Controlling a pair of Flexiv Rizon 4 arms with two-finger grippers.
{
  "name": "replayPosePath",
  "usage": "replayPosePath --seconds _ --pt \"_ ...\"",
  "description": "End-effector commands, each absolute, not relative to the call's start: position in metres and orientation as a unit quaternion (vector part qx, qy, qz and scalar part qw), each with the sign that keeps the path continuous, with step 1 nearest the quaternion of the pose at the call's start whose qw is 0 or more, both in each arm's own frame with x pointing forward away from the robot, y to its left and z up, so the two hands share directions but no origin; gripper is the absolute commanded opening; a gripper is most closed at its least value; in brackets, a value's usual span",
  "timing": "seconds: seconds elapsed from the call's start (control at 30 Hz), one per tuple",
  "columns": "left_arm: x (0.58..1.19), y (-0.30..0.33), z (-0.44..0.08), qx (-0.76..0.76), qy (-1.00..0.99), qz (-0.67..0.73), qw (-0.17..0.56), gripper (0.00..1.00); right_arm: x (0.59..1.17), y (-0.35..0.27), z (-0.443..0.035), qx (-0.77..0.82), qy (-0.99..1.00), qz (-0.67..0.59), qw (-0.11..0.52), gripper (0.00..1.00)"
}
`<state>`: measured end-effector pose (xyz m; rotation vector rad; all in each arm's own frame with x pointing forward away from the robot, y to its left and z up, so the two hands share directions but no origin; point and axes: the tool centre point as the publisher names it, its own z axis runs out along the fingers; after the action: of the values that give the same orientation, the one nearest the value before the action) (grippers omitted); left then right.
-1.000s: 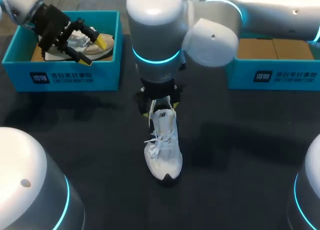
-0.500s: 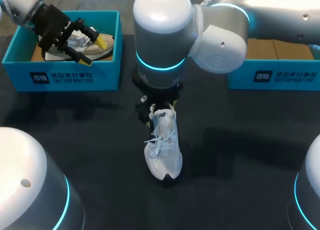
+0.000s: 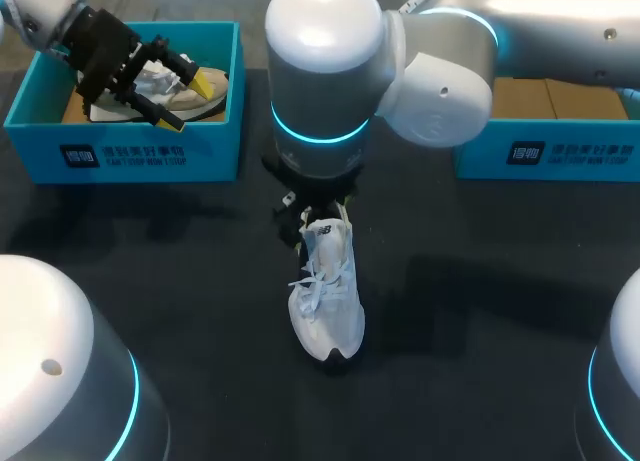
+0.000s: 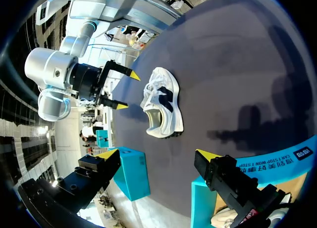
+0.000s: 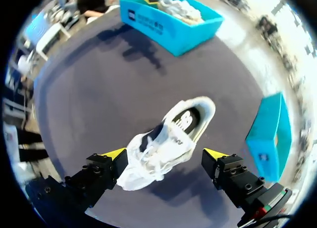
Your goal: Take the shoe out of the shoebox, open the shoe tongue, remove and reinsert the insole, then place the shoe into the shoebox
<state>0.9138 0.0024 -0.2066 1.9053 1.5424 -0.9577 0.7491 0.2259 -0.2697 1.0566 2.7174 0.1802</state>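
Dark tabletop (image 3: 470,311) carried a teal shoebox (image 3: 130,156) at its far left, where the left gripper (image 3: 190,102) hung over a beige shoe (image 3: 205,103) inside with its fingers spread and grasping nothing. At the middle, well apart from both boxes, the white shoe (image 3: 328,291) stood on its sole, toe toward the robot, under the right gripper (image 5: 164,153), whose yellow tips were parted to either side of it without touching. A second teal shoebox (image 3: 540,151) sat at the far right.
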Motion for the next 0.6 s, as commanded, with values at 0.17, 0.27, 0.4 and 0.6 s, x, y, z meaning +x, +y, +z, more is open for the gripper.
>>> replayPosePath --seconds 0.17,0.27,0.4,0.6 --pt "0.914 0.003 -0.206 0.702 0.567 -0.351 0.251 1.0 0.788 0.214 -0.255 0.095 0.984 0.07 0.137 1.0" --pt "0.914 0.003 -0.206 0.702 0.567 -0.351 0.251 1.0 0.802 0.216 -0.252 0.038 0.988 0.064 0.133 1.0" --pt "0.914 0.003 -0.206 0.702 0.567 -0.351 0.251 1.0 0.821 0.219 -0.254 -0.013 0.99 0.061 0.129 1.0" --pt "0.914 0.003 -0.206 0.702 0.567 -0.351 0.251 1.0 0.847 0.215 -0.267 -0.032 0.989 0.057 0.132 1.0"
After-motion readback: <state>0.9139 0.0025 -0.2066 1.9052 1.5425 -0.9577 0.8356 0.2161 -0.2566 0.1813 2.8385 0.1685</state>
